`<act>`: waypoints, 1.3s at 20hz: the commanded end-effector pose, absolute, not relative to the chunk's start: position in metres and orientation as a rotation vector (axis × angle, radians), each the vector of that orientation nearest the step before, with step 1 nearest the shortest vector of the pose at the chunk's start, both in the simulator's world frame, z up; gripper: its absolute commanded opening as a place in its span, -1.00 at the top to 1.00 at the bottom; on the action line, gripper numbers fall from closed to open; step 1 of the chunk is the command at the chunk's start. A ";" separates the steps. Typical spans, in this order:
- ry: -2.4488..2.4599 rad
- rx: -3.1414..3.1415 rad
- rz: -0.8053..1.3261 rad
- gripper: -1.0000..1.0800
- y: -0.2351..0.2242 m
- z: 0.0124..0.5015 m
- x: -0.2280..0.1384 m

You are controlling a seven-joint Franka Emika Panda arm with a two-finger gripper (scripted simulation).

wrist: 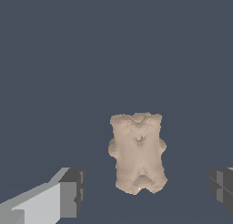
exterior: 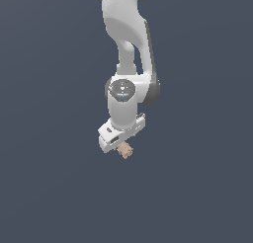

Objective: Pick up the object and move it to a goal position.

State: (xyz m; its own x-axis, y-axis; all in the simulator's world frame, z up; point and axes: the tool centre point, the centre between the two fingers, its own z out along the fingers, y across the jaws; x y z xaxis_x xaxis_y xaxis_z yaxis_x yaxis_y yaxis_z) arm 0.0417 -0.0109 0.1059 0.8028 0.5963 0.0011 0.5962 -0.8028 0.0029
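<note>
The exterior view looks from a distance at the arm (exterior: 127,64). The wrist view looks close between the fingers (wrist: 73,193). Both share the object (exterior: 125,149).

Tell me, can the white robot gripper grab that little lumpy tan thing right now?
Probably yes. The white robot gripper is open, and the small lumpy tan object sits between its dark finger pads with gaps on both sides. Nothing else shows in the way on the dark surface.

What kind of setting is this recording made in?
Most likely a bare simulator scene, not a real room: a flat, featureless grey-blue ground, a smooth white rendered arm with no cables, and one tan lump between the open jaws of its gripper.
</note>
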 end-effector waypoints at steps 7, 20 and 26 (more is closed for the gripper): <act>1.106 2.940 0.000 -0.92 -0.012 0.096 0.045; 1.109 2.940 0.000 -0.92 -0.012 0.058 0.044; 1.111 2.939 0.000 -0.92 -0.012 0.046 0.045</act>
